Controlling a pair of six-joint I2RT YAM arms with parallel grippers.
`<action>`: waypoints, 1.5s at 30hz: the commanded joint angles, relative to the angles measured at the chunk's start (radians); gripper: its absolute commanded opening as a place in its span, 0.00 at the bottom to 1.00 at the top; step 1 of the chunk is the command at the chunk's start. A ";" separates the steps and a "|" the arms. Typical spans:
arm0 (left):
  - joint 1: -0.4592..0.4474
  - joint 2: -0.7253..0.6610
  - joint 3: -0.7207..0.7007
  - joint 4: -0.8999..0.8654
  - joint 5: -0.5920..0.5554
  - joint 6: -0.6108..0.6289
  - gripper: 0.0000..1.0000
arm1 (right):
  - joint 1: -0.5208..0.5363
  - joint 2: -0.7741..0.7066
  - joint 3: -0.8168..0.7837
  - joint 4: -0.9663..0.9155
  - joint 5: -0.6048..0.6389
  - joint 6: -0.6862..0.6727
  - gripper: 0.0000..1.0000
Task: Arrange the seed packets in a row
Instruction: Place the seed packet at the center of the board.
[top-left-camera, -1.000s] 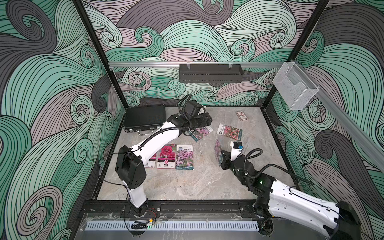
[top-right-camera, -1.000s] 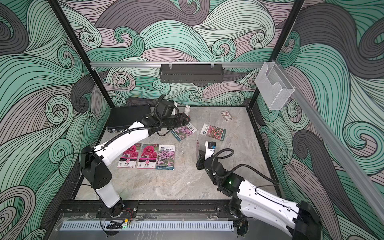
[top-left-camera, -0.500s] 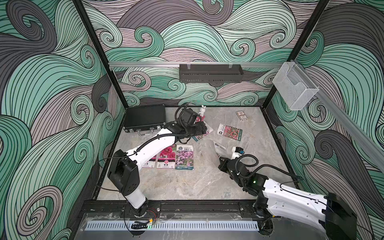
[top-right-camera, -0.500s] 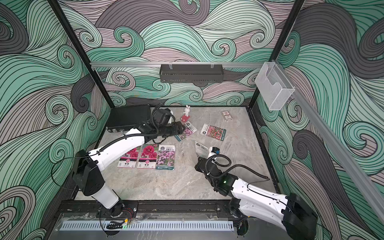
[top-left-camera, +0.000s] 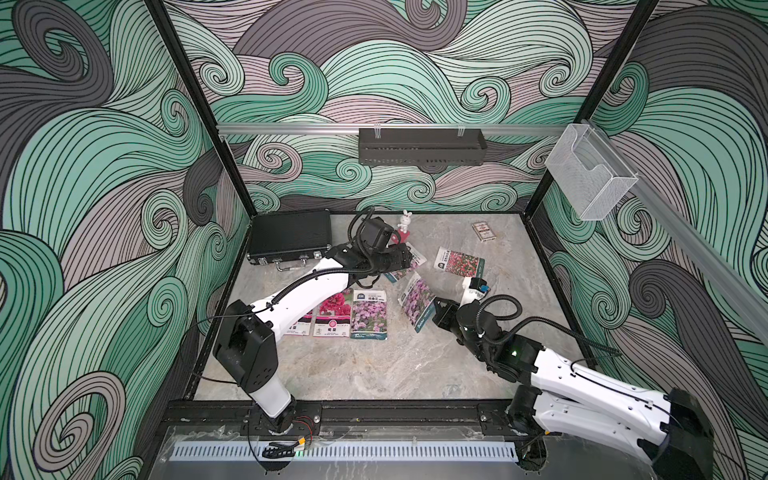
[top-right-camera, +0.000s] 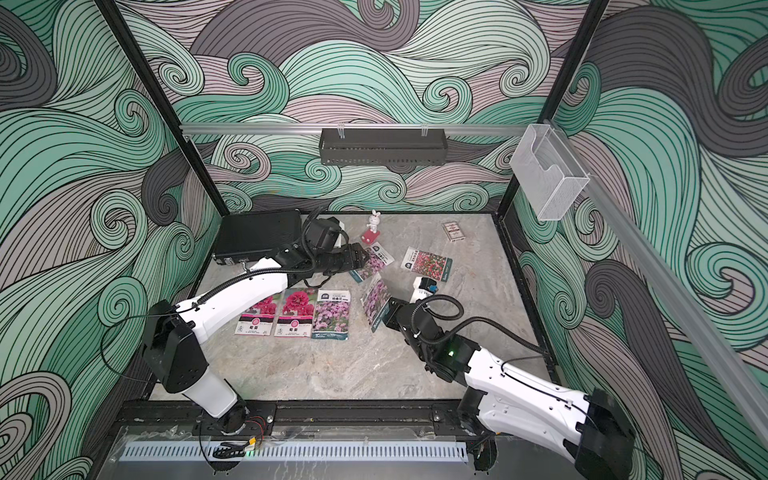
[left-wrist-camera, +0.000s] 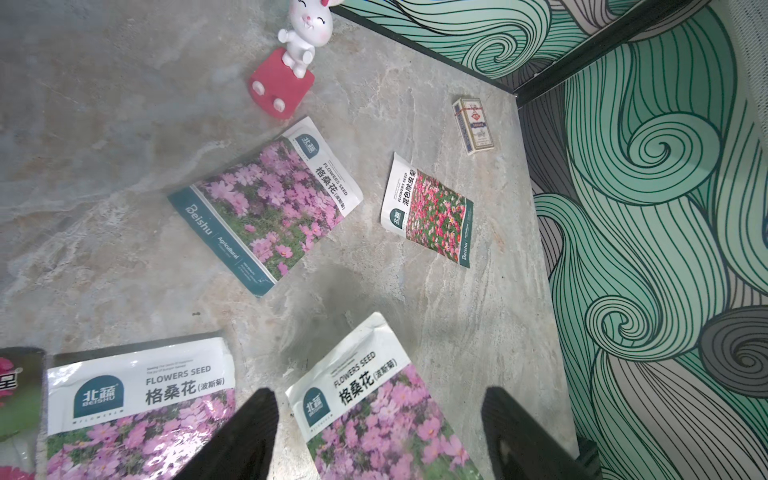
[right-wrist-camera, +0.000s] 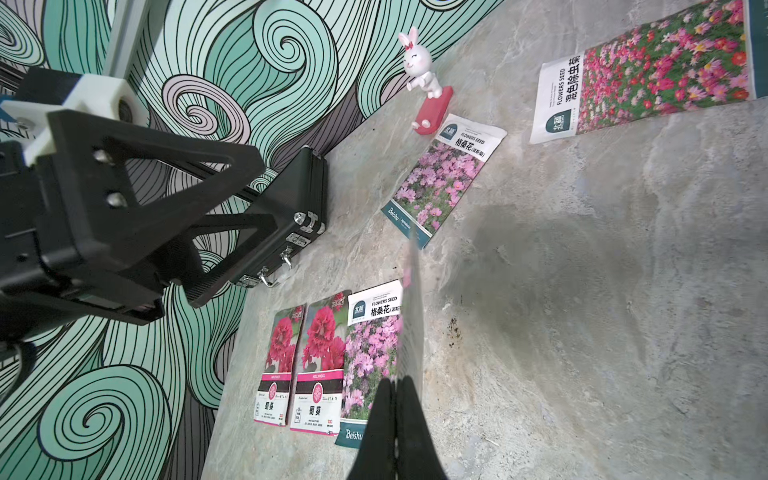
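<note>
We see the right gripper (right-wrist-camera: 397, 388) clenched on a purple-pink seed packet (top-left-camera: 417, 303), raised just right of the three-packet row (top-left-camera: 369, 311) at centre-left. The left gripper (left-wrist-camera: 380, 399) hangs released over the far packet (left-wrist-camera: 266, 203).

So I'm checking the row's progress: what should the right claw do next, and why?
Probably lay the held packet flat beside the purple packet ending the row: the right claw is shut on it, tilted, close to that end, with only three packets placed.

Left arm (top-left-camera: 307, 291) stretched forward, left end effector (left-wrist-camera: 380, 395) spread wide, right arm (top-left-camera: 582, 382) low, right end effector (right-wrist-camera: 397, 382) pinched closed
</note>
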 joint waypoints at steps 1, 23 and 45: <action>0.025 -0.053 -0.016 0.013 -0.011 0.004 0.79 | -0.023 0.026 -0.026 -0.001 -0.022 0.057 0.00; 0.033 -0.033 -0.049 -0.002 0.021 -0.003 0.79 | -0.040 0.162 -0.166 -0.028 -0.052 0.121 0.16; -0.051 0.020 -0.144 -0.147 0.073 0.067 0.71 | -0.477 0.142 0.145 -0.393 -0.734 -0.468 0.79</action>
